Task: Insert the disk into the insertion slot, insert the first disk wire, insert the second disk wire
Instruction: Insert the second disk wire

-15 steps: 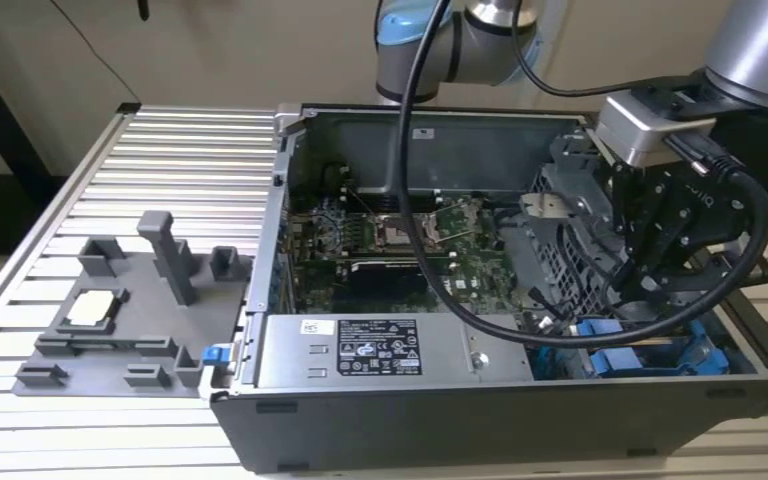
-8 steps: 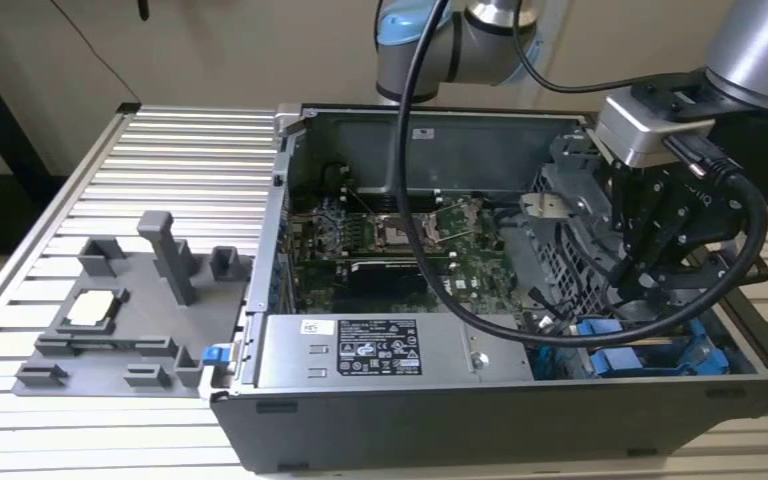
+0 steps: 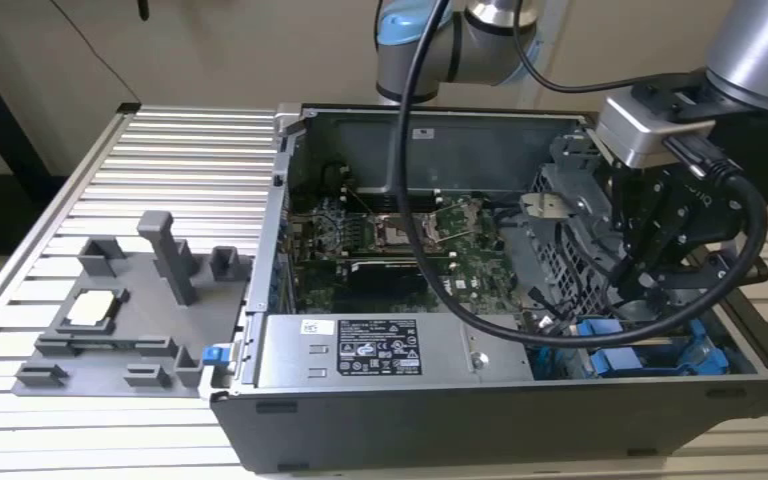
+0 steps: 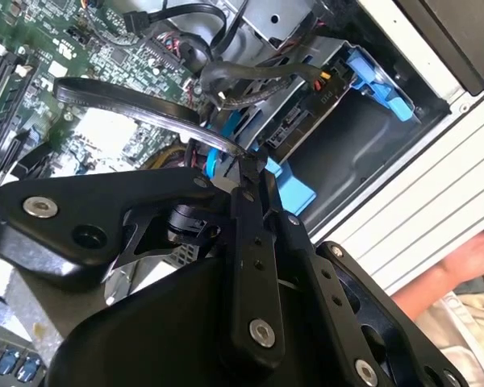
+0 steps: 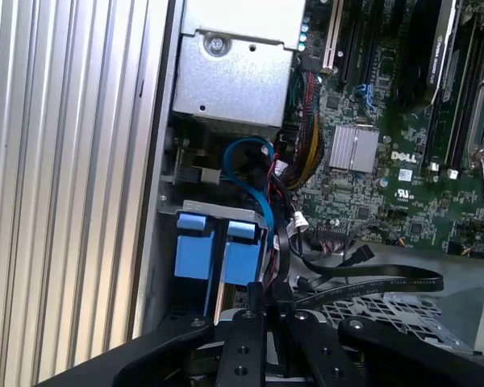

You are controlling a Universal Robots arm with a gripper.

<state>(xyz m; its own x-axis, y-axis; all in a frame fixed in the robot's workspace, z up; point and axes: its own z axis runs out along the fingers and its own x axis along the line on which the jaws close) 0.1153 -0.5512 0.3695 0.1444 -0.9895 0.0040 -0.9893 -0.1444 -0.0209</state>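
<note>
The disk sits in the insertion slot [image 3: 584,250] of the grey drive cage, at the exterior view's right. Its bright blue frame [image 5: 242,251] faces out beside a second blue frame [image 5: 192,246]. My gripper [image 3: 638,305] hangs just above these frames, inside the open computer case. In both wrist views its black fingers [image 4: 246,242] are pressed together at the tips [image 5: 266,294]. A blue disk wire [image 5: 254,165] loops down from the cage. A flat black wire [image 5: 371,282] curves into the fingertips, which hold its end.
The green mainboard [image 3: 384,235] fills the case's middle, with the labelled silver power-supply box [image 3: 371,350] along its front. A grey fixture [image 3: 117,310] stands on the ribbed table at the exterior view's left. A person's hand [image 4: 468,258] shows beyond the case wall.
</note>
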